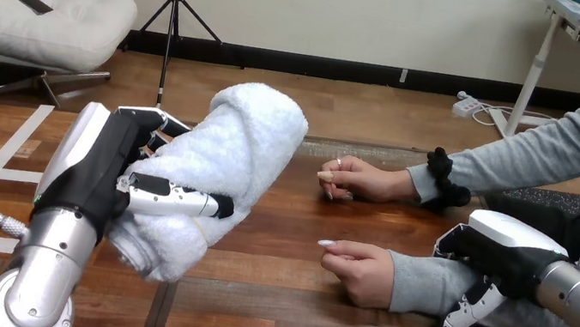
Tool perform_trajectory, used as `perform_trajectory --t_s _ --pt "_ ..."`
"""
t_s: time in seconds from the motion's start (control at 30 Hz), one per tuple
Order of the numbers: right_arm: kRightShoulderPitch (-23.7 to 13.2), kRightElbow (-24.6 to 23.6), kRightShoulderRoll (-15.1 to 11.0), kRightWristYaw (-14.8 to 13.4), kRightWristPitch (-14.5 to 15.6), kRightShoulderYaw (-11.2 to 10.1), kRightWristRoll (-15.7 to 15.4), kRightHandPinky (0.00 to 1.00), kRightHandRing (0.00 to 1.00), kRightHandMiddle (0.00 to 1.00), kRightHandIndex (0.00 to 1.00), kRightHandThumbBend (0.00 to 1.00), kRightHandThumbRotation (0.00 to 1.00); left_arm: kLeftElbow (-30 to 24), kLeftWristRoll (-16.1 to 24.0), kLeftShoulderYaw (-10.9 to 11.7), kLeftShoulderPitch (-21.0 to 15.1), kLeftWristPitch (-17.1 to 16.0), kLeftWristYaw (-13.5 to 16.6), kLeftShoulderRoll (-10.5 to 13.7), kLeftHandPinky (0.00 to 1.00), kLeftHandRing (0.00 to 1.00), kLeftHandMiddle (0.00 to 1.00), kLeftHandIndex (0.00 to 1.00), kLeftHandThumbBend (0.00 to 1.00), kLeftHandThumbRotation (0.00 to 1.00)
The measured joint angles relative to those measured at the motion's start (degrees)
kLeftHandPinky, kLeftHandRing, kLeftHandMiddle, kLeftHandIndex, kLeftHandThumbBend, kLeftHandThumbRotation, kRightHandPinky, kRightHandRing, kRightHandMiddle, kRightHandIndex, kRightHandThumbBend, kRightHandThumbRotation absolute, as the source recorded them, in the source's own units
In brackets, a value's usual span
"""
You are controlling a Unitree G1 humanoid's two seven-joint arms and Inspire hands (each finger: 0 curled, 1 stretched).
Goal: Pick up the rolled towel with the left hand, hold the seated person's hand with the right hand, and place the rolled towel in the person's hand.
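My left hand (98, 174) is shut on the rolled white towel (222, 158), thumb across its front, and holds it tilted above the table at the left. The person's two hands lie on the table at the right: the farther hand (358, 178) and the nearer hand (361, 271), both loosely curled and holding nothing. My right hand (498, 255) is over the grey sleeve of the nearer forearm, well behind that hand. Its fingers (468, 310) are on the far side of the sleeve and its thumb on the near side, closing round it.
The wooden table (265, 307) stretches between the towel and the person's hands. White tape strips (7, 147) mark its left part. The person's grey-sleeved arms (549, 150) come in from the right edge.
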Motion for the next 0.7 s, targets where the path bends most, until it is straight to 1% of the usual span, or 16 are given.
perform_trajectory --t_s 0.37,0.7 --pt "0.00 0.18 0.17 -1.39 -0.22 0.53 -0.18 0.33 0.37 0.41 0.41 0.94 0.01 0.00 0.09 0.54 0.62 0.00 0.04 0.00 0.26 0.33 0.40 0.44 0.65 0.00" --pt "-0.01 0.28 0.37 -2.66 -0.25 0.87 -0.60 0.30 0.33 0.38 0.38 0.93 0.00 0.00 0.30 1.27 0.66 0.00 0.07 0.01 0.25 0.32 0.39 0.44 0.66 0.00"
